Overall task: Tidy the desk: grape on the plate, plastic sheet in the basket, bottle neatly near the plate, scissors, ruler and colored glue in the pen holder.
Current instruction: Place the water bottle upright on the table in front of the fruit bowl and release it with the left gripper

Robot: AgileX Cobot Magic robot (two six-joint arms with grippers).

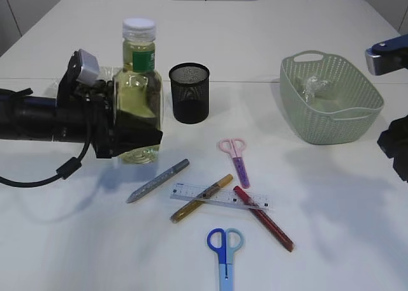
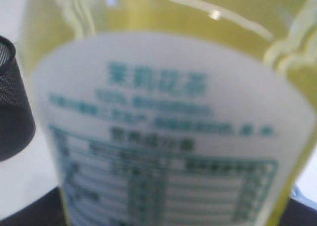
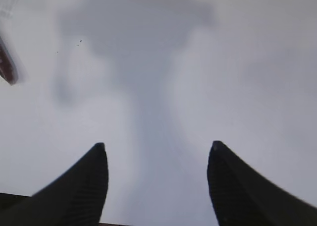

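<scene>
The step in hand looks like the bottle's placement: the left gripper (image 1: 131,134) is clamped around the lower body of the clear plastic bottle of yellow-green tea (image 1: 138,93), which is held upright above the white table (image 1: 331,208), a black mesh pen holder (image 1: 189,92) just beyond its fingertips. The plate is partly visible behind the gripper and the bottle, so next the bottle needs a spot near it. The right gripper (image 3: 156,186) hangs wide, holding nothing, over bare table
</scene>
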